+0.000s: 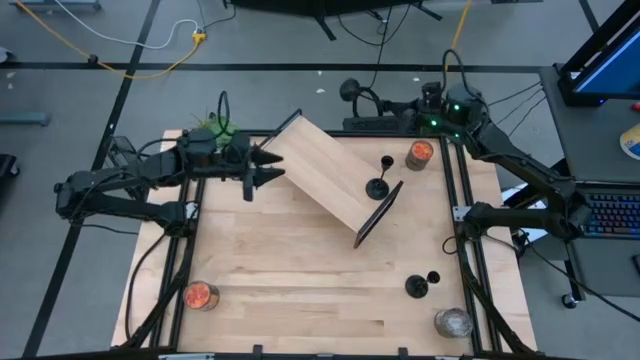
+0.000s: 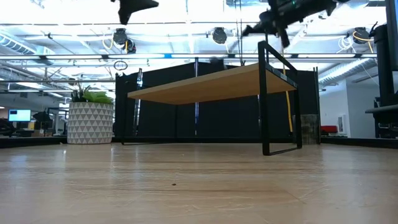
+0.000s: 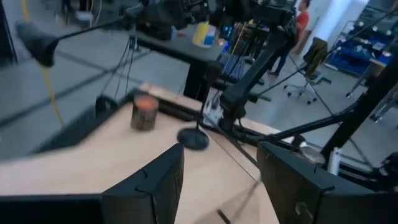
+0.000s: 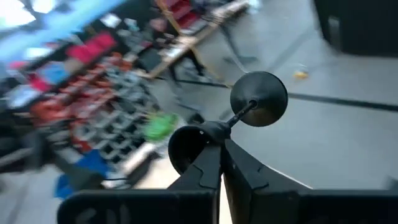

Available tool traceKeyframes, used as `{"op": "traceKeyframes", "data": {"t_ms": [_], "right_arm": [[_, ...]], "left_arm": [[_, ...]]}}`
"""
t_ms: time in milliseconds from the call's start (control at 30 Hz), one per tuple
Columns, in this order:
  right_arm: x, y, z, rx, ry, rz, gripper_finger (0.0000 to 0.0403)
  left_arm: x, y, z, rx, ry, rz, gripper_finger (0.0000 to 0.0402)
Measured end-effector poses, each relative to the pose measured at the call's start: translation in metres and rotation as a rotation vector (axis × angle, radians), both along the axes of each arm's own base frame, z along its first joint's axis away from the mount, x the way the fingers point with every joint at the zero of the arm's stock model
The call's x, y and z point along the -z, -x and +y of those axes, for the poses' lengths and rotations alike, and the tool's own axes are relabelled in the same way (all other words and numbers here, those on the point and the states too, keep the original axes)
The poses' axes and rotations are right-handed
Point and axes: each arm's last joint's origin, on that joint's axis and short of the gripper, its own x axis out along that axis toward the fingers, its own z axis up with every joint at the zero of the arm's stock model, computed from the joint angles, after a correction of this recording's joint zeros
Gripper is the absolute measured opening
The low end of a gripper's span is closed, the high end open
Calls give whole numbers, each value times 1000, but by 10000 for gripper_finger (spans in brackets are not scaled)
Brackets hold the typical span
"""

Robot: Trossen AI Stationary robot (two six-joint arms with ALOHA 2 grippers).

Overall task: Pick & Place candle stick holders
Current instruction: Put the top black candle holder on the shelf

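Note:
My right gripper (image 1: 372,102) is shut on one black candle stick holder (image 1: 350,90), held in the air past the table's far edge. One more holder stands by its round base on a wooden shelf (image 1: 325,175) with black legs. One other stands on the table at the near right. My left gripper (image 1: 277,167) is open and empty at the shelf's left end, pointing toward the table's right. Its own view (image 3: 221,162) shows one holder's base (image 3: 194,138) ahead. My right gripper pinches the holder between its two fingers at the stem just behind the small cup (image 4: 211,134). The stem runs on ahead of the fingertips, and the round base (image 4: 258,98) is the far end. The fingers point about level toward the table's left. The holder lies on its side, lifted clear.
An orange candle jar (image 1: 420,153) stands by the shelf's far right end, another (image 1: 200,295) at the near left corner, and a pale jar (image 1: 452,322) at the near right. A potted plant (image 1: 215,125) is at the far left. Bare tabletop (image 1: 300,270) lies near the front.

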Motion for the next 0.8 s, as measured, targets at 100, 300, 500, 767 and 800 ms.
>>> {"op": "traceKeyframes", "data": {"t_ms": [100, 300, 500, 767, 800], "right_arm": [[-6, -6, 9, -86, 7, -61, 1], [-13, -20, 28, -228, -2, -120, 1], [-25, -34, 45, -324, -22, -120, 0], [-47, -63, 56, -423, -40, -1, 0], [-50, -68, 57, -437, -41, 7, 0]], "left_arm": [[2, -14, 2, 15, -81, -30, 209], [1, -30, -2, 29, -207, -79, 209], [-29, -32, -14, -31, -325, -88, 209], [-64, -41, -34, -66, -448, 53, 209], [-66, -44, -36, -61, -460, 77, 209]]}}
